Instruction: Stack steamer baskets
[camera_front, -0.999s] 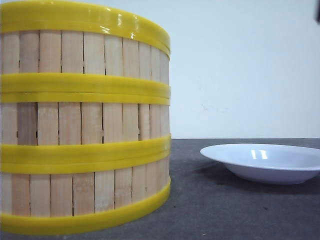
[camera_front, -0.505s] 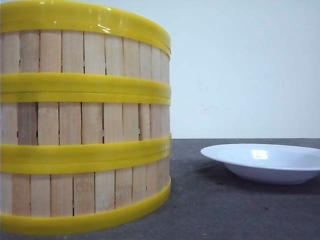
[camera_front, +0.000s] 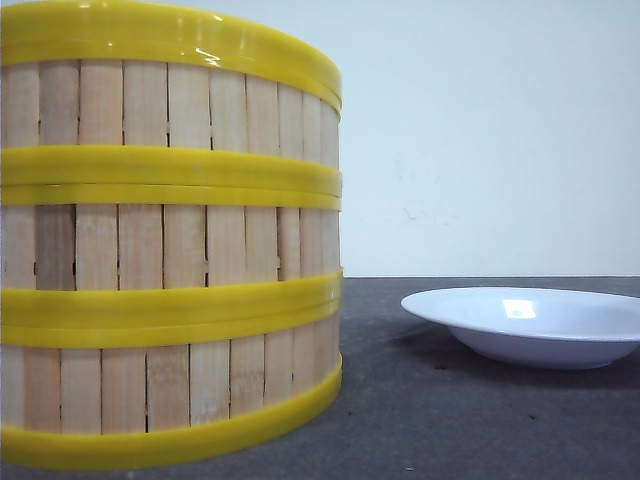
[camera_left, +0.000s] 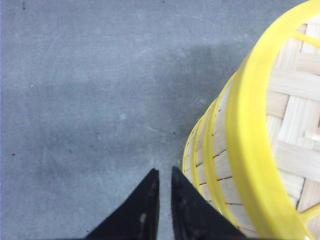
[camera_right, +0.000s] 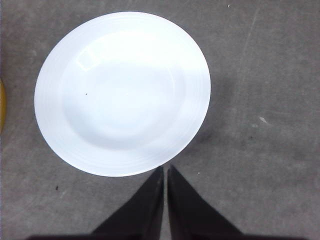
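Three steamer baskets stand one on top of another at the left of the front view, pale slats between bright yellow rims. In the left wrist view the stack shows from above, its woven floor visible inside the top rim. My left gripper hangs shut and empty beside the stack's outer wall, above the grey table. My right gripper is shut and empty too, its tips just off the edge of the white plate. Neither gripper appears in the front view.
A shallow white plate lies on the dark grey table to the right of the stack. A pale wall stands behind. A sliver of yellow rim shows at the edge of the right wrist view.
A dark shape at the front view's top right corner a second ago has gone. The stack and plate have not moved.
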